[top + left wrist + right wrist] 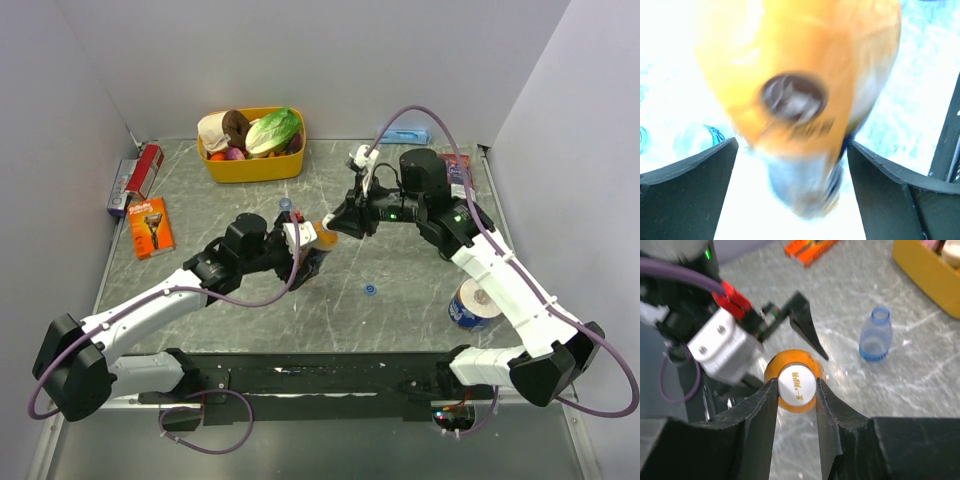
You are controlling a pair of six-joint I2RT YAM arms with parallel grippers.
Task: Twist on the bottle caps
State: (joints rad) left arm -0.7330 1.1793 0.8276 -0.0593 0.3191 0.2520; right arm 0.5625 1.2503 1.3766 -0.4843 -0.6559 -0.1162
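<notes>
Closure of the small white round plastic cap is judged the step in hand: it is pinched between the shut jaws of the right gripper, atop the small bottle of orange liquid at lower centre, ready for twisting. The left gripper is spread wide on either side of that bottle, so bracing is judged absent. The small clear water bottle is left uncapped just left of centre, its tiny blue round cap lying apart near the centre.

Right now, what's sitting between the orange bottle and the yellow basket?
The clear water bottle stands there, apart from both; the rest of the stretch is bare table. The right wrist view shows it best.
</notes>
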